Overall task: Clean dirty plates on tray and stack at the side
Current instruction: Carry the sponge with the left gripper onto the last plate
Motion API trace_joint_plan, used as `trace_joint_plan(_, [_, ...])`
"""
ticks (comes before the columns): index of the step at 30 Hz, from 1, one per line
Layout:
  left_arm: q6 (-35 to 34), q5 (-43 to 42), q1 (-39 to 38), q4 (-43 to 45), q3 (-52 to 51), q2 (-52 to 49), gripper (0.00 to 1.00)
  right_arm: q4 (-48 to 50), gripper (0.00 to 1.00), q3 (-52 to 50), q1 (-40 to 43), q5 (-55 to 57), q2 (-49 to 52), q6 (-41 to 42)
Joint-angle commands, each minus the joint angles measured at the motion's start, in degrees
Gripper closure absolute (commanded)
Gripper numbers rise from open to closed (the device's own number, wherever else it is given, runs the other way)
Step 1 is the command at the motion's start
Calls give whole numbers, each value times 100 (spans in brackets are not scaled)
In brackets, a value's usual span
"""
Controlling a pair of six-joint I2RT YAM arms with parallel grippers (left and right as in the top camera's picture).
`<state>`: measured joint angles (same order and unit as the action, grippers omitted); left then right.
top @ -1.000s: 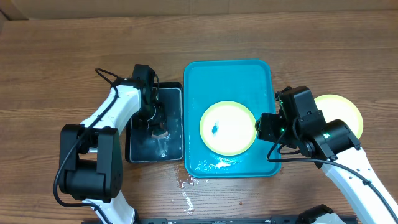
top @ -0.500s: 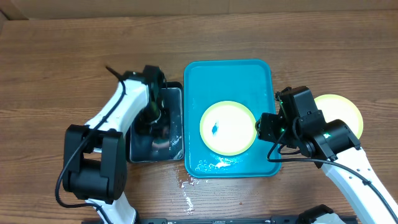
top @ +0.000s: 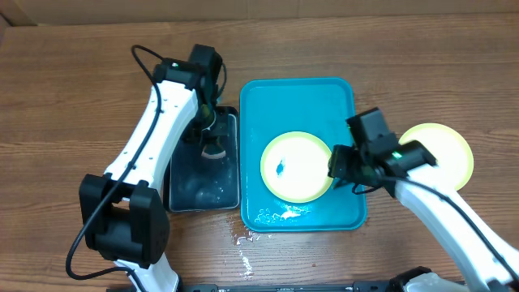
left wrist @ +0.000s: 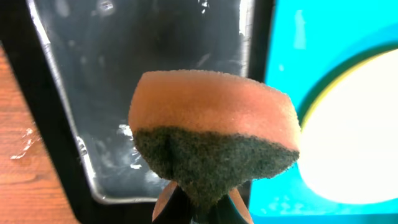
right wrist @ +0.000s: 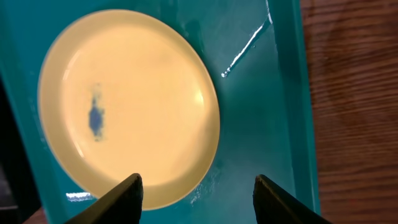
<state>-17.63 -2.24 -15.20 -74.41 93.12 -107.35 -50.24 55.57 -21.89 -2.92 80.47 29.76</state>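
Note:
A plate (top: 296, 166) with a yellow-green rim and a blue smear lies on the turquoise tray (top: 300, 101); it also shows in the right wrist view (right wrist: 127, 106) on the tray (right wrist: 261, 124). Another plate (top: 442, 150) lies on the wood right of the tray. My right gripper (top: 339, 169) (right wrist: 196, 199) is open over the plate's right edge. My left gripper (top: 212, 144) (left wrist: 199, 205) is shut on an orange and green sponge (left wrist: 211, 137) above the black tray (top: 182, 191) (left wrist: 93, 93). The plate (left wrist: 360, 130) and tray (left wrist: 292, 56) edge show at right.
The black tray holds water. Water drops lie on the wood (top: 243, 239) in front of the turquoise tray. Wet patches shine on the turquoise tray's front (top: 280, 215).
My left gripper has lifted the sponge out of the black tray's water and moved toward the far end. My right gripper has moved down over the plate's edge.

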Motion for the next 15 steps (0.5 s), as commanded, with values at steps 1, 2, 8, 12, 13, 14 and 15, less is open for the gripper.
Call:
trace_joint_plan(1, [-63,-442,-197,229,111,136,96,321,41,-50,-22,-245,573,-120])
trace_joint_plan(2, [-63,-557,-249,304,111,136,96,446,41,-50,-22,-332,754,-214])
trace_joint_plan(8, [-525,-682,-717,785,111,46,96,872,47,-50,90,-269,1716,-262])
trace_joint_plan(12, [-667,-905,-1001,986,109,-155,96,929,67,-50,396,-415,2017,-264])
trace_joint_plan(13, [-667,-992,-1078,1040,107,-214,96,929,71,-50,470,-479,2035,-293])
trace_joint_plan(14, [-686,-1064,-1156,1097,105,-282,96,929,75,-50,553,-522,2041,-330])
trace_joint_plan(15, [-688,-1132,-1250,1172,105,-361,96,935,79,-50,623,-535,2041,-330])
